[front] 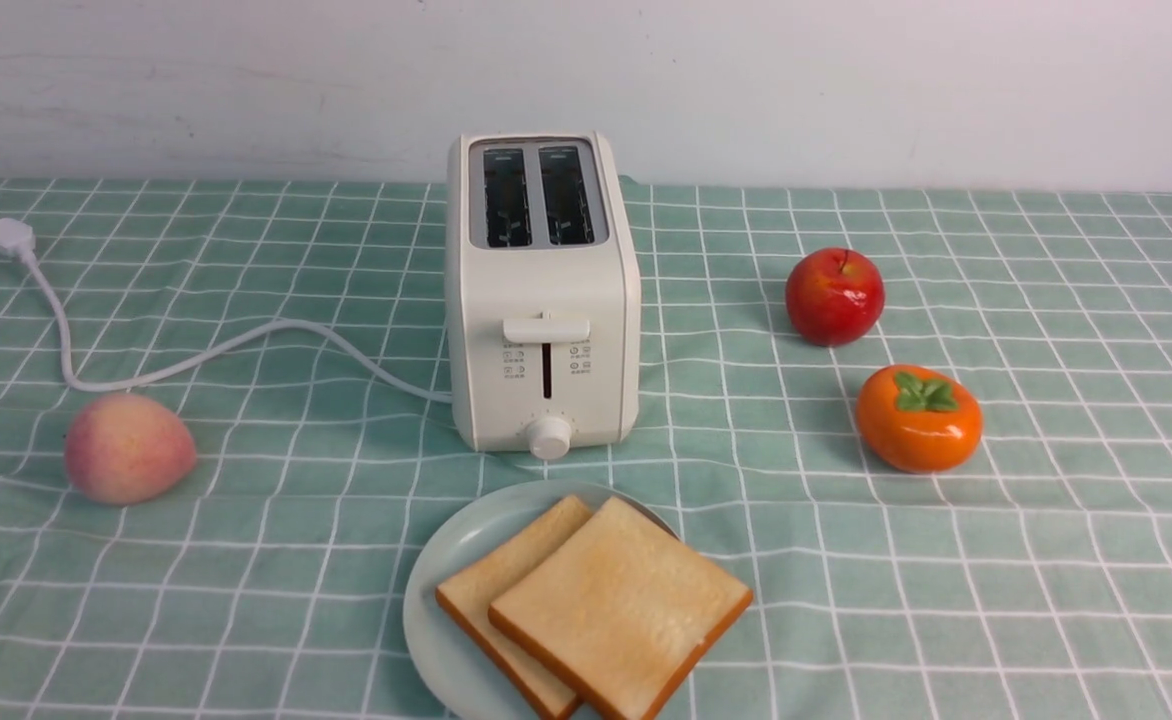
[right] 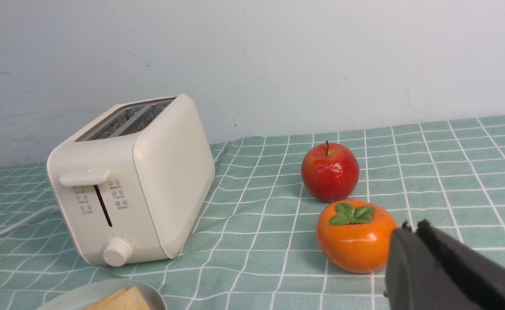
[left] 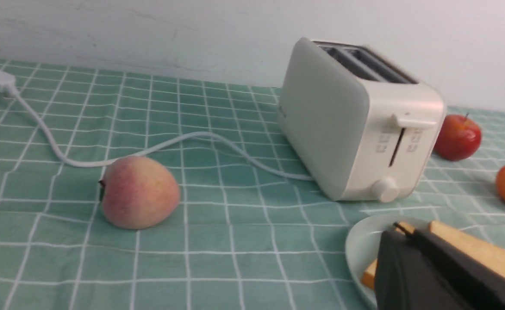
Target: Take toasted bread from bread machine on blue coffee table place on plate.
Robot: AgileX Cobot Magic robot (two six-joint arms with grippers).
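Note:
Two slices of toasted bread (front: 621,605) lie overlapping on the plate (front: 446,580), in front of the bread machine (front: 543,300). Both of its slots look empty and its lever is up. All stand on the blue coffee table (front: 1046,560). Neither gripper shows in the front view. In the left wrist view my left gripper (left: 401,228) is shut and empty, above the near part of the plate (left: 360,245) and the toast (left: 476,252). In the right wrist view my right gripper (right: 412,226) is shut and empty, close beside the persimmon (right: 356,237).
A peach (front: 129,447) lies left of the toaster, by the white cord (front: 196,355) and its plug (front: 13,238). A red apple (front: 834,296) and an orange persimmon (front: 918,417) sit to the right. A white wall stands behind the table.

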